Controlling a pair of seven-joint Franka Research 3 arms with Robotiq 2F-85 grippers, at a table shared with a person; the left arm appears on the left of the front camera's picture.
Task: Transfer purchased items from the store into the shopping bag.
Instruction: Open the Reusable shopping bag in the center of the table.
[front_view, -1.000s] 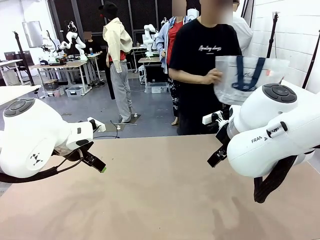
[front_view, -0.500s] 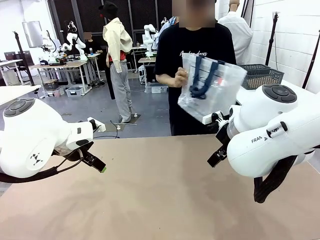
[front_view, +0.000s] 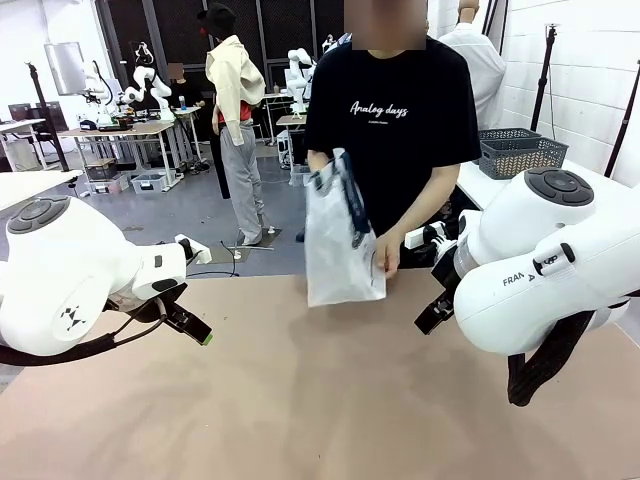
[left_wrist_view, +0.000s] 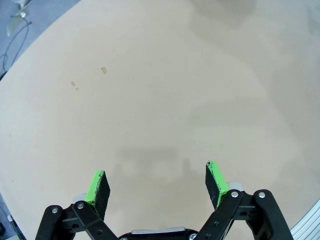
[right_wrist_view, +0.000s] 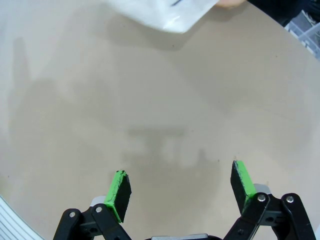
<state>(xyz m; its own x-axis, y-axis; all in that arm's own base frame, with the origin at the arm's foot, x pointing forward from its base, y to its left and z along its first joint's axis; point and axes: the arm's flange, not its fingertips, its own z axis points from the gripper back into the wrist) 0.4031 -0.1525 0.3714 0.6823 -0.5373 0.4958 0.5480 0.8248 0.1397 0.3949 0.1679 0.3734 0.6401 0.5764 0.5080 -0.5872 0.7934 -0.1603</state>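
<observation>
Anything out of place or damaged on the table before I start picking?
Nothing spilled or damaged. One oddity: the dark grey basket sits on a side table at back right, not on the work table. The person holds the shopping bag at the far edge.

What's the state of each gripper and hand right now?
Left gripper: open, empty.
Right gripper: open, empty.
Person's hand: holding the bag.
</observation>
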